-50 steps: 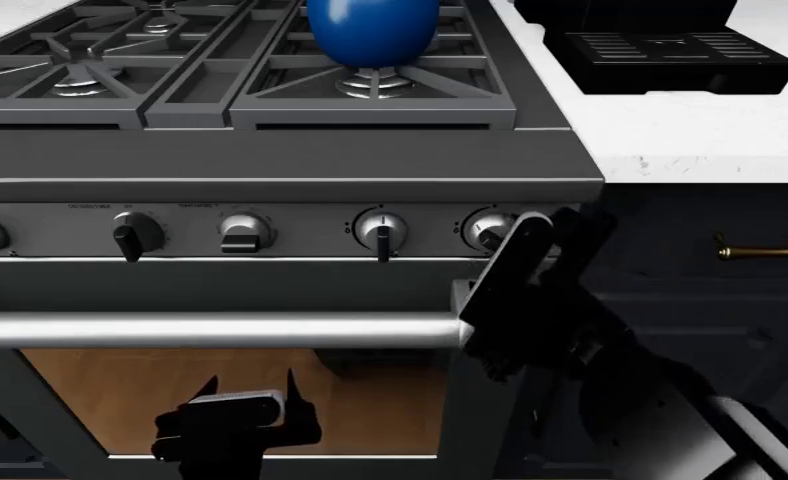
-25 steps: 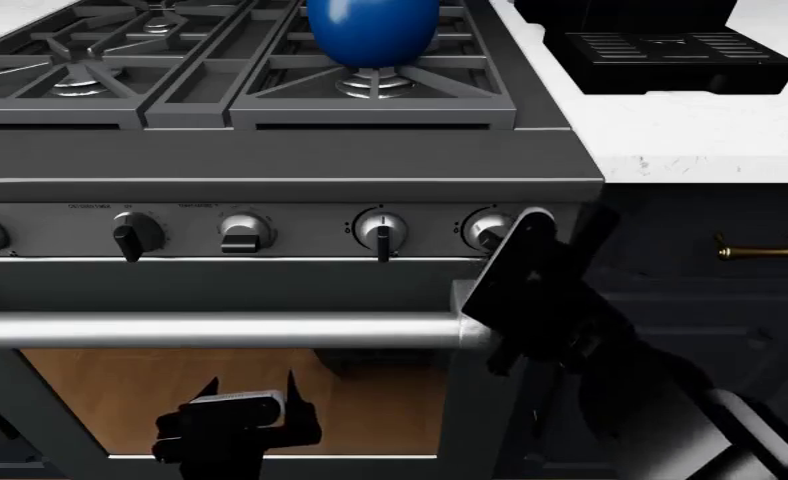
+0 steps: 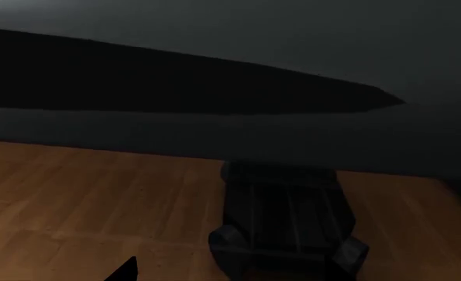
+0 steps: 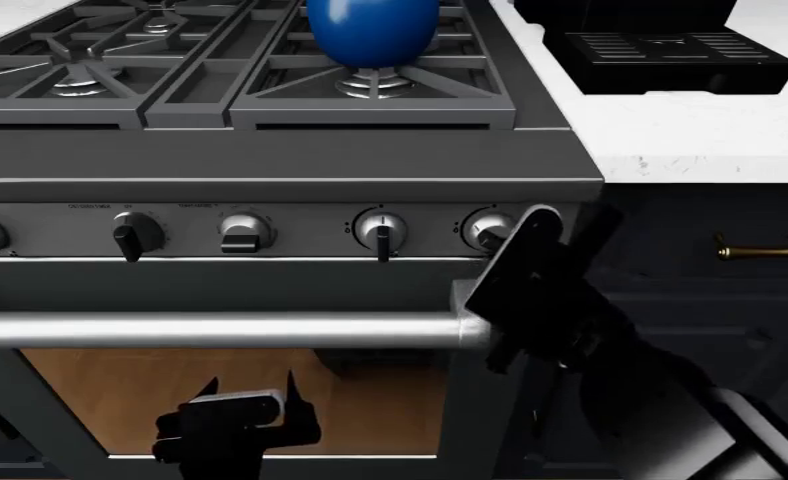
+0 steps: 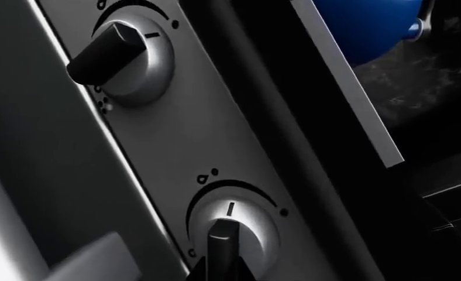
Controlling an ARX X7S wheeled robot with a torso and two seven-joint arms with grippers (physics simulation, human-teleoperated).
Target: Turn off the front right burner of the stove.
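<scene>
The stove (image 4: pixel 274 160) fills the head view. Its front right burner (image 4: pixel 374 86) sits under a blue kettle (image 4: pixel 371 28), inside black grate spokes. A row of silver knobs lines the front panel. My right gripper (image 4: pixel 508 232) is at the rightmost knob (image 4: pixel 488 226). In the right wrist view its jaws (image 5: pixel 221 272) close on both sides of that knob's black pointer (image 5: pixel 224 237), which points at the line mark. The neighbouring knob (image 5: pixel 125 50) is untouched. My left gripper (image 4: pixel 245 395) hangs low before the oven door, open and empty.
A long tubular handle (image 4: pixel 221 328) runs below the knobs, just left of my right arm. A black coffee machine (image 4: pixel 661 45) stands on the white counter (image 4: pixel 694 135) to the right. A dark cabinet with a brass pull (image 4: pixel 761 250) is beside the stove. Wooden floor (image 3: pixel 97 199) lies below.
My right gripper has shifted slightly up and to the right at the rightmost knob. The left gripper has barely moved.
</scene>
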